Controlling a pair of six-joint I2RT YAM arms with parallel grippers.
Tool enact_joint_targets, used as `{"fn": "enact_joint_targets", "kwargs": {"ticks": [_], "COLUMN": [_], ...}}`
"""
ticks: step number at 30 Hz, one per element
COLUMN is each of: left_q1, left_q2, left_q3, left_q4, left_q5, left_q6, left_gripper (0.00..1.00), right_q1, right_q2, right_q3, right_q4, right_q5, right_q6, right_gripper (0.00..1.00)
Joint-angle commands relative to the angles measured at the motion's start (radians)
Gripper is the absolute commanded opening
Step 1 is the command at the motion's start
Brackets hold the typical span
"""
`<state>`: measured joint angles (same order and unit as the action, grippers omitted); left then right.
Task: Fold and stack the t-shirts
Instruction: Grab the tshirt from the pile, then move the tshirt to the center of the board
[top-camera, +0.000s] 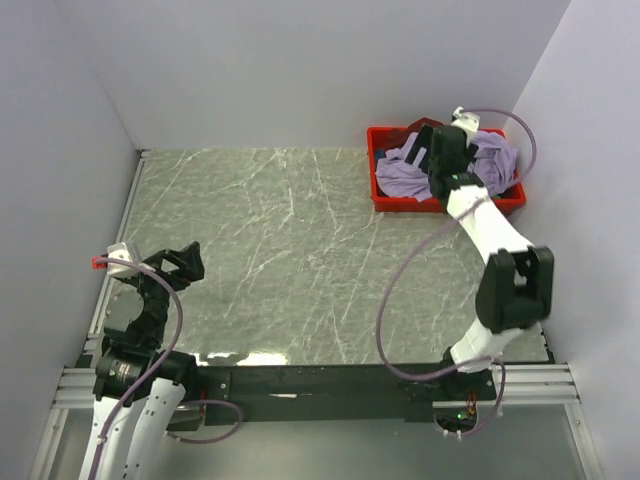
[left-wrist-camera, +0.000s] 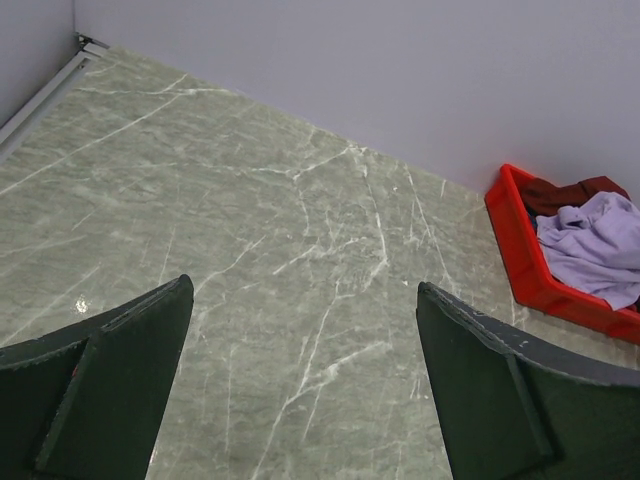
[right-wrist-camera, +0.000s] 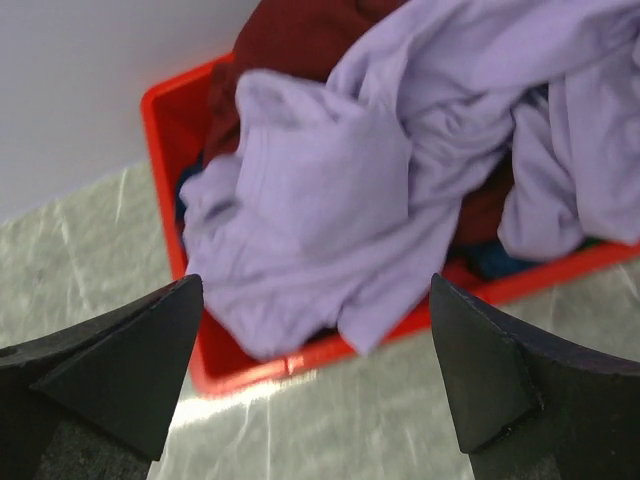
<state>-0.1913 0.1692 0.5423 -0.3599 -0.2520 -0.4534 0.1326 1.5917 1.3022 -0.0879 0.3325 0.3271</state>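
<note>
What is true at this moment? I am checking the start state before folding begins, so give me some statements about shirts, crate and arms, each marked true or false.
1. The lavender t-shirt lies crumpled in the red crate. True.
2. A folded shirt lies beside the crate. False: nothing folded shows, and the maroon t-shirt is in the crate too.
3. The right gripper has its jaws shut on the lavender t-shirt. False: the jaws stand open above it.
4. The left gripper is open, far from the crate. True.
</note>
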Motion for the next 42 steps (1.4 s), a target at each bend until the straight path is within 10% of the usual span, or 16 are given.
{"fn": "enact_joint_targets", "kwargs": {"ticks": [1, 13, 23, 35, 42], "left_q1": [0.000, 0.000, -0.002, -0.022, -0.042], "left_q2": [0.026, 0.082, 0.064, -0.003, -0.033], "left_q3": [-0.001, 0.010, 0.004, -0.011, -0.015], "left_q4": [0.026, 0.009, 0.019, 0.041, 0.044], "left_q5": [-0.003, -0.010, 0.005, -0.012, -0.010], "left_q6": [0.016, 0.013, 0.019, 0.021, 0.015], "left_gripper": [0.99, 0.99, 1.00, 0.99, 0.99], "right_q1": [-0.027, -0.045, -0.037, 0.192, 0.698], "right_q2": [0.127, 0.557, 0.449, -0.158, -0.381], "right_q3": [0.190, 0.591, 0.453, 0.192, -0.190], "right_q4": [0.027, -0.121, -0.111, -0.302, -0.208], "right_q5": [0.040, 0.096, 0.063, 0.066, -0.087], "right_q6": [0.046, 0.093, 0.072, 0.050, 0.366], "right_gripper": [1.00, 0.87, 0.02, 0.00, 0.00]}}
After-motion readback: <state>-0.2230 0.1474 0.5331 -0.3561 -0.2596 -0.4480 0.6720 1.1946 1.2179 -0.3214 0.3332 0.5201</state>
